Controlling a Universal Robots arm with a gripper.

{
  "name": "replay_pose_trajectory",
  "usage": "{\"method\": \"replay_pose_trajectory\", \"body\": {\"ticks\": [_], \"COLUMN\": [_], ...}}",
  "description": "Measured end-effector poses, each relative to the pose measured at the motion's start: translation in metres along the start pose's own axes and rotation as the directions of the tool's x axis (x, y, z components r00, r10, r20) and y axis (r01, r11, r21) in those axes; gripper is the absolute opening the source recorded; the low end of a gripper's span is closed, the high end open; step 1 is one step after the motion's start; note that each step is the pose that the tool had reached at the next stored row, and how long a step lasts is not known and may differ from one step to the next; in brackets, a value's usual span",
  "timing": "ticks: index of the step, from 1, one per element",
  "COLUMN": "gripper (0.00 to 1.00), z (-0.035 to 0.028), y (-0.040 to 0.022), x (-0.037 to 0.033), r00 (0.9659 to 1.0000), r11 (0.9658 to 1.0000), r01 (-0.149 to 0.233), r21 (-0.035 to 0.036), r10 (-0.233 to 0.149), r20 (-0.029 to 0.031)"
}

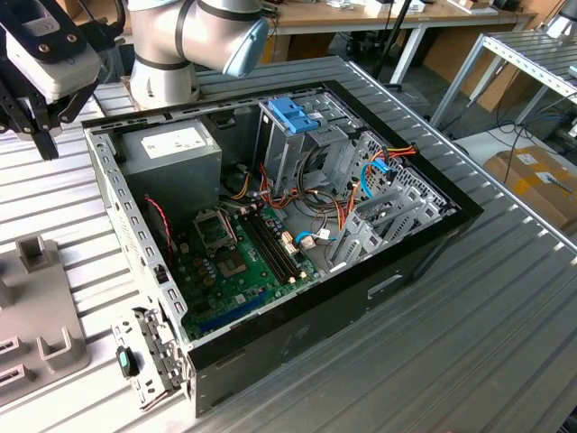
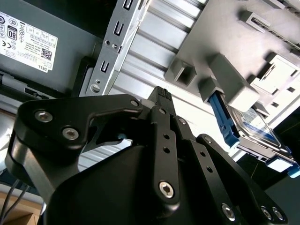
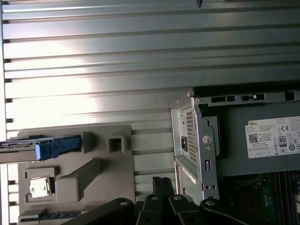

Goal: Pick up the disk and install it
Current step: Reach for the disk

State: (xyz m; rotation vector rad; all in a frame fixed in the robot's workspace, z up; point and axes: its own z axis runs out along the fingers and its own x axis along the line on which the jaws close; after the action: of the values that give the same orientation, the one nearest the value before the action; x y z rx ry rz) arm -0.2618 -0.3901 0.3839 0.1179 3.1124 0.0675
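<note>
**Table** (image 1: 505, 298): ribbed metal, carrying every item below.

**Case** (image 1: 297, 347): an open computer case lying on its side, with motherboard and cables exposed. A grey power supply (image 1: 171, 149) fills the corner toward the exterior view's left.

**Holder** (image 1: 36, 307): a grey moulded block on the table beside the case, on the exterior view's left.

**Disk** (image 2: 255, 127): set on edge in a slot of the holder, its blue rail against a grey block, outside the case.

**End effector** (image 3: 159, 185): hangs over the table near the case's power-supply corner. The fingers are clenched on nothing, apart from the disk.
</note>
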Motion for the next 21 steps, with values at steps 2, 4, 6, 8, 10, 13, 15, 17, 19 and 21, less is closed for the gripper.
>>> {"method": "replay_pose_trajectory", "body": {"ticks": [2,4,6,8,10,13,15,17,19,21], "gripper": [0.11,0.11,0.11,0.11,0.11,0.11,0.11,0.11,0.11,0.11], "z": [0.0,0.0,0.0,0.0,-0.0001,-0.0002,-0.0002,-0.0003,-0.0004,-0.0005], "y": [0.0001,0.0003,0.0003,0.0003,0.0001,-0.0002,-0.0004,-0.0007,-0.0011,-0.0014], "x": [0.0,0.0,0.0,0.0006,0.0026,0.0068,0.0099,0.0136,0.0184,0.0222], "r00": [1.0,1.0,1.0,1.0,1.0,1.0,1.0,1.0,1.0,1.0], "r11": [1.0,1.0,1.0,1.0,1.0,1.0,1.0,1.0,1.0,1.0], "r01": [0.0,0.0,0.0,0.0,0.0,0.0,0.0,0.0,0.0,0.0], "r21": [0.0,0.0,0.0,0.0,0.0001,0.0001,0.0,0.0,0.0,0.0], "r10": [0.0,0.0,0.0,0.0,0.0,0.0,0.0,0.0,0.0,0.0], "r20": [0.0,0.0,0.0,0.0,-0.0001,-0.0001,0.0,0.0,0.0,0.0]}}
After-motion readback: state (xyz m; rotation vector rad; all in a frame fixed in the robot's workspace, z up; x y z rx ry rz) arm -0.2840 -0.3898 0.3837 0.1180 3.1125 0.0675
